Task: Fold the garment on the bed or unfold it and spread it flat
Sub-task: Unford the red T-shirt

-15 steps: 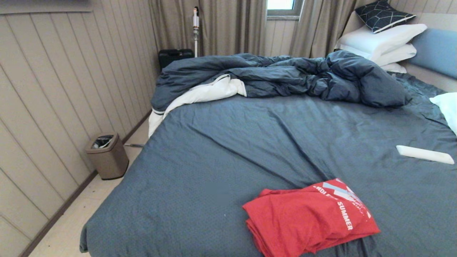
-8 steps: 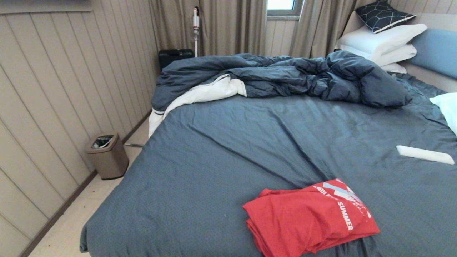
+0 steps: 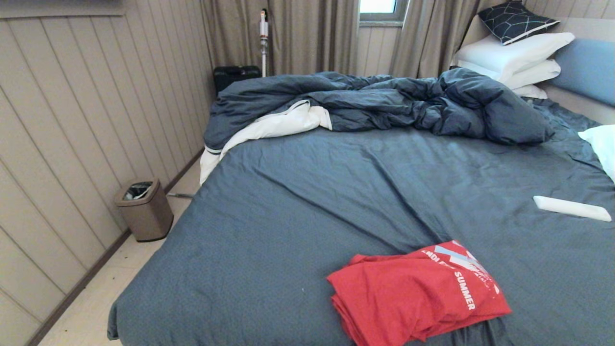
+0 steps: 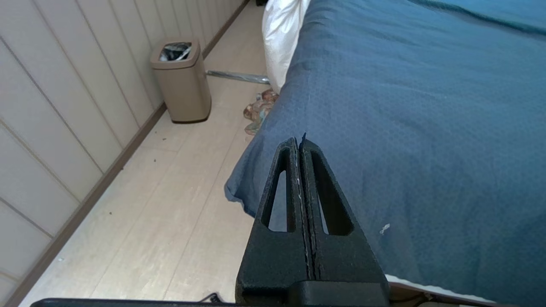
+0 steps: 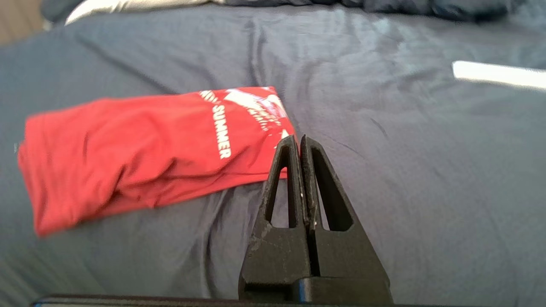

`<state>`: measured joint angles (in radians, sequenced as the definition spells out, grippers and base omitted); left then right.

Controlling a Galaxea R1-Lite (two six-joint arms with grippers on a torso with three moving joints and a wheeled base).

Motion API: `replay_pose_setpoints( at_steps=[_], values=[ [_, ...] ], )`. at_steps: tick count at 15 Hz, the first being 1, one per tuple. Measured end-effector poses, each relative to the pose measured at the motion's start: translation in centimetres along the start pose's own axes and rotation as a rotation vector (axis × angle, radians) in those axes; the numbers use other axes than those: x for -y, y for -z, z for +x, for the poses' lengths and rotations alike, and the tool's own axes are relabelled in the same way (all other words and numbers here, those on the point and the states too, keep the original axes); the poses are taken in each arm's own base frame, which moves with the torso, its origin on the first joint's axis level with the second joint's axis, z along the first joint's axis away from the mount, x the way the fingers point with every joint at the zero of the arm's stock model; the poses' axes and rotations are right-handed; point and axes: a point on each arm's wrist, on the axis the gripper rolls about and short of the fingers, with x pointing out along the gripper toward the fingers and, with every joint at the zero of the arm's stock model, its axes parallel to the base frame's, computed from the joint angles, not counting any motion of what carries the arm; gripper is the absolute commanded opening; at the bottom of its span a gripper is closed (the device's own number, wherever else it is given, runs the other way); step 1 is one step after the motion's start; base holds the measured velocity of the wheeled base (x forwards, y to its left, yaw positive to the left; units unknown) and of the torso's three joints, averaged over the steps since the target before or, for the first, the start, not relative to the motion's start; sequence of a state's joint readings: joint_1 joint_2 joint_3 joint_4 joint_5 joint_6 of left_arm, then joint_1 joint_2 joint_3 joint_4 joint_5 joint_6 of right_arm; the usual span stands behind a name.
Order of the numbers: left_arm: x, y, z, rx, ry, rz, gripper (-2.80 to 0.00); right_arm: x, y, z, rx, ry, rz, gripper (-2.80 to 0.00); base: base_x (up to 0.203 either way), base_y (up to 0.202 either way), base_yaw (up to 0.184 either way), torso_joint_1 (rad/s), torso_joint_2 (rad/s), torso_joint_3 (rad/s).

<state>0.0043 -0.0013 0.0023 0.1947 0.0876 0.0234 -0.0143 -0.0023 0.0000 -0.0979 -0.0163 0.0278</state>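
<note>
red garment lies folded on the bed near its front edge, "summer" print up. left end effector & right end effector both closed, empty, off the fabric.

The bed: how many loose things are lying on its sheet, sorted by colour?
On the bed:
Red: 1, the folded garment
Dark blue: 1, the rumpled duvet
White: 2, the flat white object and a white pillow at the right edge
Total: 4
</note>
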Motion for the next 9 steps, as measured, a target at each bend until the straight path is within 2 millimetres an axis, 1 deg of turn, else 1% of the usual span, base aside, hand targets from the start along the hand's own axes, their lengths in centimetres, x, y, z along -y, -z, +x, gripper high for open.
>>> replay_pose_setpoints(
  at_steps=[9],
  values=[
    [-0.01, -0.19, -0.03, 0.015, -0.002, -0.023, -2.80, 0.02, -0.01, 0.00, 0.001, 0.007, 0.017, -2.80, 0.000, 0.000, 0.000, 0.000, 0.00, 0.000]
  ],
)
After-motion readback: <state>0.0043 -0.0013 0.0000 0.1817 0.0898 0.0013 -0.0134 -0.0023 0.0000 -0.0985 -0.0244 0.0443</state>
